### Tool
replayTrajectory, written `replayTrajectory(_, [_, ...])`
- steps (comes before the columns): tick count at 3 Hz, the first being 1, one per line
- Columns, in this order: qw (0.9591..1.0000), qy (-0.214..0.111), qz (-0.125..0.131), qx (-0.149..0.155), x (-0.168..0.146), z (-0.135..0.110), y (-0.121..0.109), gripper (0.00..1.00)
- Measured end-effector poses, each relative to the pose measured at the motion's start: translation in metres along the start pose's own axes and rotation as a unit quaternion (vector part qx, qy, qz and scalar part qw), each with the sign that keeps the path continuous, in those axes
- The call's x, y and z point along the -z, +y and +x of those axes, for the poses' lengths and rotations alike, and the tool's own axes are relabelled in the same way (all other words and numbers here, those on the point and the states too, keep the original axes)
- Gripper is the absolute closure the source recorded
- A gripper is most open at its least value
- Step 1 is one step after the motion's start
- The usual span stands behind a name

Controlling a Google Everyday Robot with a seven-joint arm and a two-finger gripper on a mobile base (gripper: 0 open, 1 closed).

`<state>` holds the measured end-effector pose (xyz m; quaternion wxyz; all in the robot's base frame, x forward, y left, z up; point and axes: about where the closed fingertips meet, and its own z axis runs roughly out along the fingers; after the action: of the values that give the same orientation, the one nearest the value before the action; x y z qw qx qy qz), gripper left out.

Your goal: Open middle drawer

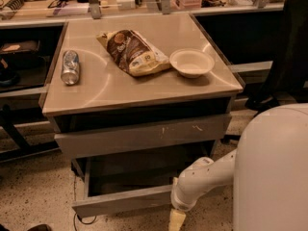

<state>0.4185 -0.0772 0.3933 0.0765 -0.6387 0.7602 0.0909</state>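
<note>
1. Hanging low at the front right of the table (144,88), the end effector (177,219) sits just below the right end of the middle drawer's front panel. It is open and grips nothing.
2. The middle drawer (120,202) is the lowest one in view, a plain grey front under the taller drawer with white scratches (144,134). It stands pulled out from the cabinet, and its bare tray interior shows behind the front panel.
3. The white arm (204,174) reaches in from the robot body (274,167) on the right, crossing the drawer's right front corner.
4. Judgement: the opening appears largely achieved, and any travel left is short.
5. Technique: pull straight outward along the drawer's runners. The contact lies off-centre at the right end, so a sideways component would skew the tray and bind it.
6. Technique: keep the pull slow and level, since the front has no handle and a hold on its edge could slip.
7. Risk: a jolt to the cabinet could roll the can (70,67) lying on its side on the table, beside the snack bag (134,52) and the bowl (192,62).
</note>
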Motion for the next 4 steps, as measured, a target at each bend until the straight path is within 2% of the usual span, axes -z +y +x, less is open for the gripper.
replayTrajectory(1, [1.0000, 0.000, 0.000, 0.000, 0.003, -0.001, 0.000, 0.00])
replayTrajectory(2, [0.9999, 0.006, -0.002, -0.008, 0.016, 0.015, 0.030, 0.00])
replayTrajectory(3, [0.9991, 0.033, -0.009, -0.024, 0.045, 0.055, 0.092, 0.00])
replayTrajectory(4, [0.9991, 0.033, -0.009, -0.024, 0.046, 0.055, 0.092, 0.00])
